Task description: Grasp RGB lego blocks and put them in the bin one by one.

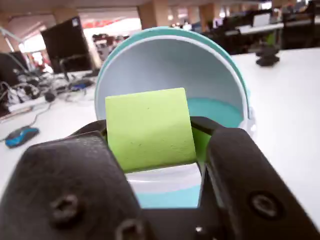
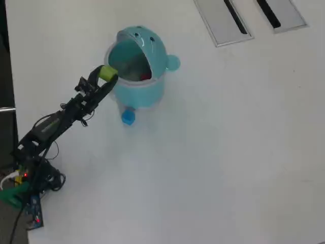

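Item, gripper [image 1: 165,145]: we find it clamped on the yellow-green block [image 1: 149,129], both black jaws pressing its sides in the wrist view. In the overhead view the block [image 2: 107,72] sits at the tip of the arm [image 2: 61,118], at the left rim of the bin [image 2: 147,51].

Item, bin [image 1: 220,50]: teal tub with a domed hood, its mouth facing the gripper in the wrist view — pale inner wall above, teal floor showing to the right of the block.

Item, red block [image 2: 145,77]: we see a red spot inside the bin's opening and take it to be already deposited.

Item, blue block [image 2: 128,118]: on the table [image 2: 228,152] just below the bin in the overhead view, close to its base, not yet picked.

Risks, as we judge them:
- The held block looks to be at the rim rather than well over the opening — released here, it could strike the lip and fall outside.
- Reaching further in, the jaws or wrist could knock the hood or push the light tub across the table.
- Any shift of the tub could nudge the blue block lying close to its base, or crowd the approach to it.
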{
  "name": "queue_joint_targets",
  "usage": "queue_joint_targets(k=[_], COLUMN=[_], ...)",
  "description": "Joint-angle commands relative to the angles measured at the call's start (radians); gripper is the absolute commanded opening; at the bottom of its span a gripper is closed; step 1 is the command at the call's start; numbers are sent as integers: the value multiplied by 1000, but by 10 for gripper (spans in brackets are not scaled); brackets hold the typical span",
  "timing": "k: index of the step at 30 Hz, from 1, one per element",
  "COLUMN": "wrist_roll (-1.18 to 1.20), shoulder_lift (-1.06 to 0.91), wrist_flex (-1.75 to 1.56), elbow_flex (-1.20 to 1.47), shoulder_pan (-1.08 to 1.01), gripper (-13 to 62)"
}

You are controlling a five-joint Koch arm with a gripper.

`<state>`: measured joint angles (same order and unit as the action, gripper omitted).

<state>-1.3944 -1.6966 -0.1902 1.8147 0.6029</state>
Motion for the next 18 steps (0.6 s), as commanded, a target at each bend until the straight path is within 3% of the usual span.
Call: queue_joint_targets(k=[1, 18], wrist_roll=[-29, -84], shoulder_lift=[0, 327], wrist_flex=[3, 25], elbow_flex=[-183, -502], shoulder_pan=[12, 44], gripper=[101, 102])
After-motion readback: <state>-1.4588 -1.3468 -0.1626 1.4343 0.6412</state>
